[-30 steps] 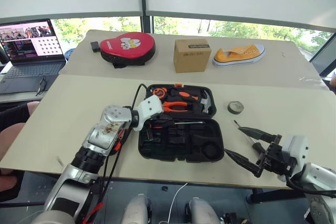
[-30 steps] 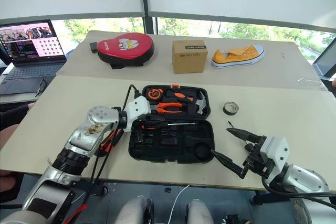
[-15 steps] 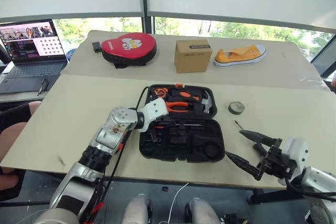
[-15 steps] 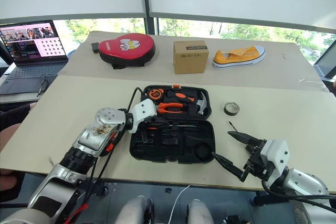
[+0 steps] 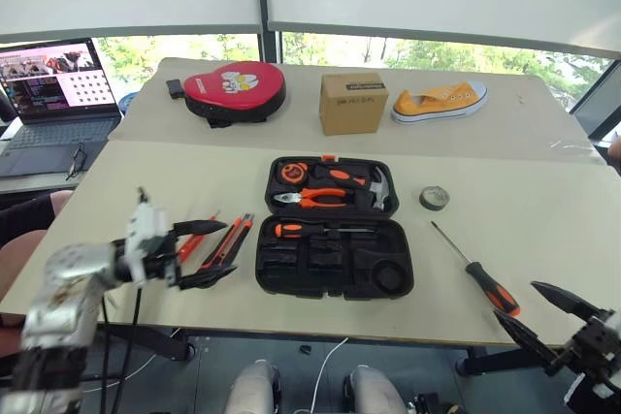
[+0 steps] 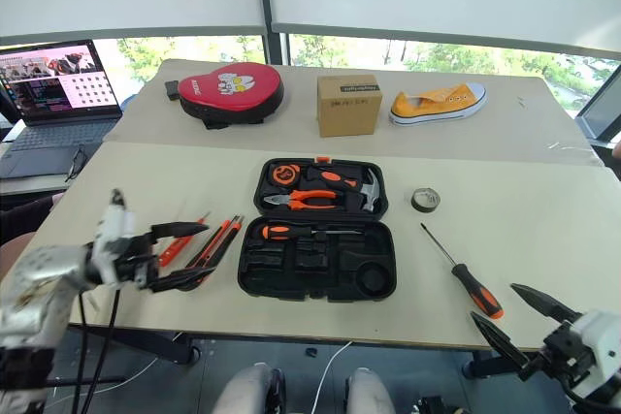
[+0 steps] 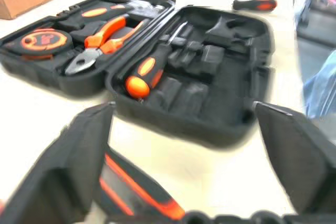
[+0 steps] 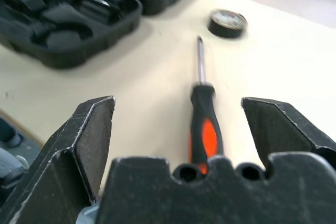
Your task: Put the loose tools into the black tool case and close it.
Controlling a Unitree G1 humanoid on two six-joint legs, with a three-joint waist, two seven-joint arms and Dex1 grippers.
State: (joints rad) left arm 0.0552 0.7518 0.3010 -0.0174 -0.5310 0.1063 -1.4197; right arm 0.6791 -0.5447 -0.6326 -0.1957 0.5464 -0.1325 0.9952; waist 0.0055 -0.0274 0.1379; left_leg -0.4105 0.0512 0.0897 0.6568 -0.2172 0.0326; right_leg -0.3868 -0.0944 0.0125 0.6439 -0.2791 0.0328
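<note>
Case (image 5: 335,254) is lying open mid-worktop (image 5: 543,210), bare room at 3; loose screwdriver (image 5: 475,270) is pointing 11; both grippers' (image 5: 199,254) (image 5: 543,312) fingers are spread.

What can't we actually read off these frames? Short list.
- Slim tools under the left gripper: head views, the black fingers cover their near ends, so their count is unclear.
- Left wrist view: blur hides which orange-black tool lies between the fingers.
- Black tool case: its empty slots are dark in the head views, shapes unreadable.
- Cardboard box: label print too small.
- Laptop: cut by the left edge.
</note>
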